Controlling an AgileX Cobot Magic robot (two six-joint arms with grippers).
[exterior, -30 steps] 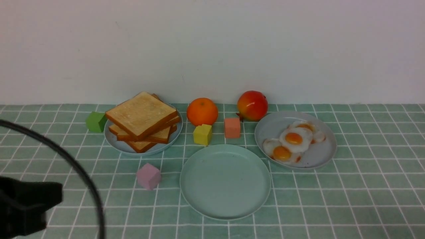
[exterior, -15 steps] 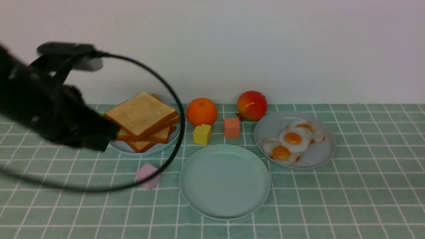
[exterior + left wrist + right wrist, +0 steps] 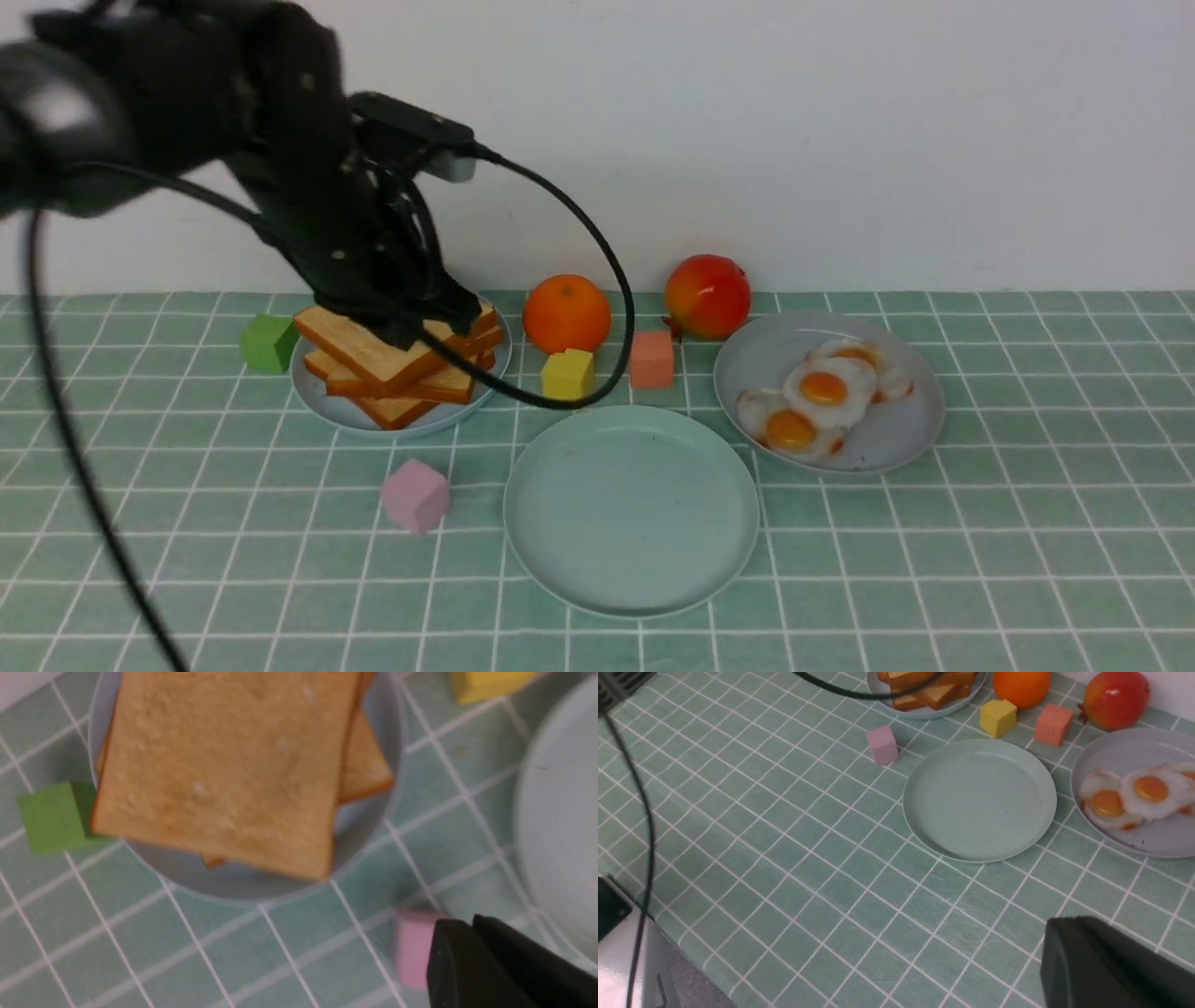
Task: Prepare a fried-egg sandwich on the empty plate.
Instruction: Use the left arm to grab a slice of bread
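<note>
Probably a robotics lab: a cabled robot arm (image 3: 308, 168) over toy-like food.

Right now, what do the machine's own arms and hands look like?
The left arm is black with a shiny silvery-grey section, a small grey block near its hand and thick black cables looping outside. The visible tip of the right hand is dark and tapered.

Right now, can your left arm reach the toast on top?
Probably yes: the left claw hovers over the plate, close to the top slice of toast, and nothing covers that slice from above except the claw itself.
</note>
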